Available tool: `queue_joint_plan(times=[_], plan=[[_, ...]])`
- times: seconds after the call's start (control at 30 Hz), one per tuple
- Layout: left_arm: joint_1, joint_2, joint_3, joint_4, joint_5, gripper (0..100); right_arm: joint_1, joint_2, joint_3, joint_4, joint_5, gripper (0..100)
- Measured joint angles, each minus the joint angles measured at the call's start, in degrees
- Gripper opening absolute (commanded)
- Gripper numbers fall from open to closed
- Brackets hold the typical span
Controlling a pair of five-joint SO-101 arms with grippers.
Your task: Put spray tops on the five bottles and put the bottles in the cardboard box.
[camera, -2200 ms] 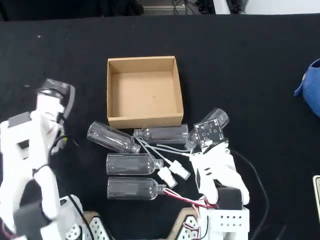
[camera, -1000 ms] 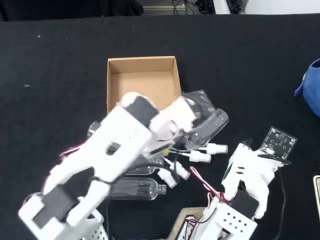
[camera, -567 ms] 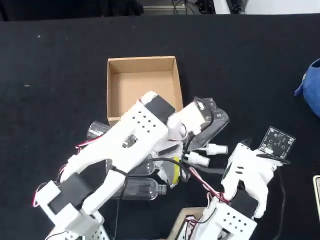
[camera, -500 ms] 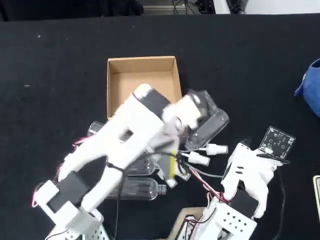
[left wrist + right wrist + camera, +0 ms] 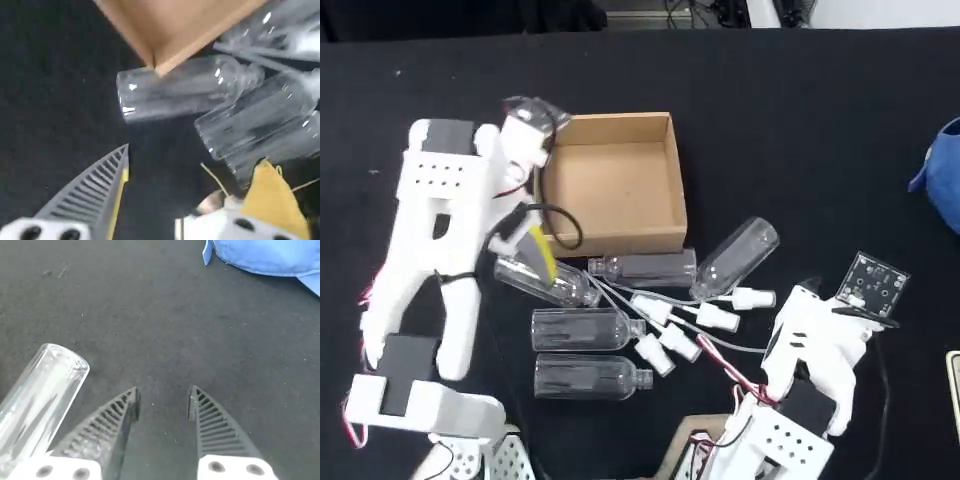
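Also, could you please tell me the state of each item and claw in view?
cardboard box: open, empty.
bottles: all five lying on their sides, no tops fitted.
spray tops: loose on the table beside the bottles.
left claw: open, empty.
right claw: open, empty.

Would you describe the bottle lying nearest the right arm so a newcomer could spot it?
Find the cardboard box on the black table. Just off its near right corner a clear bottle lies on its side. Unlike the other four bottles, clustered in front of the box, it is the rightmost, with its flat base pointing diagonally toward the table's far right.
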Motion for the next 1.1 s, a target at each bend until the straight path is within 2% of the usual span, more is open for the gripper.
queue_joint_plan(times=[0.17, 0.33, 0.47, 0.73, 0.87, 1.1], plan=[[-4.7, -0.8, 7.2, -8.7, -5.8, 26, 0.0, 0.0, 0.0, 0.0, 0.0, 14.9], [-5.2, -3.6, 15.1, -19.0, -11.1, 26, 0.0, 0.0, 0.0, 0.0, 0.0, 14.9], [-6.4, -3.9, 18.4, -26.0, -12.5, 26, 0.0, 0.0, 0.0, 0.0, 0.0, 14.9], [-13.1, -2.9, 19.2, -29.1, -12.6, 26, 0.0, 0.0, 0.0, 0.0, 0.0, 14.9], [-16.4, -2.2, 20.7, -33.6, -12.4, 26, 0.0, 0.0, 0.0, 0.0, 0.0, 14.9], [-17.4, -2.2, 21.2, -36.7, -5.3, 26, 0.0, 0.0, 0.0, 0.0, 0.0, 14.9]])
